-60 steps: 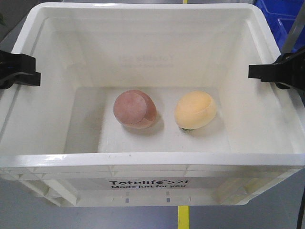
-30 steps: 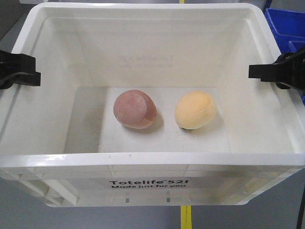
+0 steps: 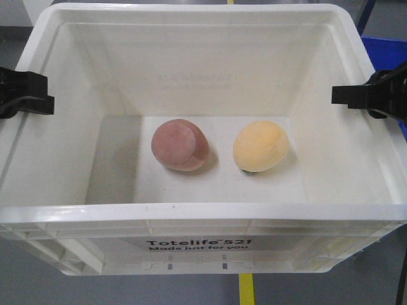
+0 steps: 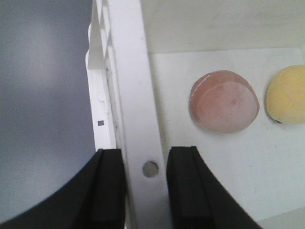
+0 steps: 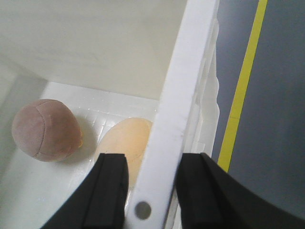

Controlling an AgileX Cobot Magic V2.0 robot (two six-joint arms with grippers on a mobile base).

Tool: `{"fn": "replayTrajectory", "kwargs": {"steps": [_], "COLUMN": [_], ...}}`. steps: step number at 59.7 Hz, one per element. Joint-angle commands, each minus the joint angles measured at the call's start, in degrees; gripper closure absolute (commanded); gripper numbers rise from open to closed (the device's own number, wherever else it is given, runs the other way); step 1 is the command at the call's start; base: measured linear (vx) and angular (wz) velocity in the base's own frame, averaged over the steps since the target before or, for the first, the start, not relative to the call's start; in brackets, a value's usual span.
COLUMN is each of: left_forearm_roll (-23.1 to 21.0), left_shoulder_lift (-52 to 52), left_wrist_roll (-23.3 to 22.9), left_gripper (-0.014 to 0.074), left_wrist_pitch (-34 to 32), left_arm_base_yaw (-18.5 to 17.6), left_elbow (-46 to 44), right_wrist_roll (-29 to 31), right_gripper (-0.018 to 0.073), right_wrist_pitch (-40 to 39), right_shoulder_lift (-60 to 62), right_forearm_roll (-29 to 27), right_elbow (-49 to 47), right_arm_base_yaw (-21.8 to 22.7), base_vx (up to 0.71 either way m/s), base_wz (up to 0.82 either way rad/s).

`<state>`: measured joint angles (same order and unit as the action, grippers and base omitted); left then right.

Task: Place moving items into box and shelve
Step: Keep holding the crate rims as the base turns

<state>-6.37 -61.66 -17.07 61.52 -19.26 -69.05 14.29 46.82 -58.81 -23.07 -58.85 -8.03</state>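
Observation:
The white box [image 3: 191, 213], printed "Totelife 521", fills the front view and hangs above the grey floor. Inside on its bottom lie two moving items, a reddish-brown lump [image 3: 180, 145] and, to its right, a yellow-orange lump [image 3: 261, 146], slightly apart. My left gripper [image 3: 25, 92] is shut on the box's left rim [image 4: 131, 86]; in the left wrist view its fingers [image 4: 145, 167] pinch the rim from both sides. My right gripper [image 3: 365, 95] is shut on the right rim [image 5: 186, 86], its fingers [image 5: 150, 171] straddling it. Both lumps [image 4: 224, 107] [image 5: 45, 130] show in the wrist views.
A blue bin [image 3: 383, 54] shows past the box's right rim. A yellow floor line [image 3: 245, 289] runs under the box and beside it [image 5: 243, 86] on grey floor.
The box, lumps and grippers keep their places in view. The background slides: the blue bins at top right have moved down the picture and are still partly in view.

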Motion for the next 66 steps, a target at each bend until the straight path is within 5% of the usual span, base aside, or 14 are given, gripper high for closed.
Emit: {"fn": "replayTrajectory", "kwargs": {"steps": [1,66], "left_forearm_roll": [-0.17,-0.17], "left_shoulder_lift": [1.69,1.69], "left_wrist_roll": [0.63,0.63], "left_gripper": [0.0600,0.0600], "left_wrist_pitch": [-7.46,-7.46], "left_arm_base_yaw": [-0.24,-0.24], "left_elbow": [-2.75,-2.75], "right_wrist_roll": [1.60,1.60], "right_gripper": [0.0565,0.0565], "right_wrist_pitch": [-6.69,-6.74], "right_shoulder_lift": [1.66,1.66], "right_forearm_roll": [-2.44,-2.44], "right_elbow": [-2.48,-2.48], "right_arm_base_yaw": [0.03,0.03], "base_vx": [0.55,0.56], "base_wz": [-0.06,-0.03]}}
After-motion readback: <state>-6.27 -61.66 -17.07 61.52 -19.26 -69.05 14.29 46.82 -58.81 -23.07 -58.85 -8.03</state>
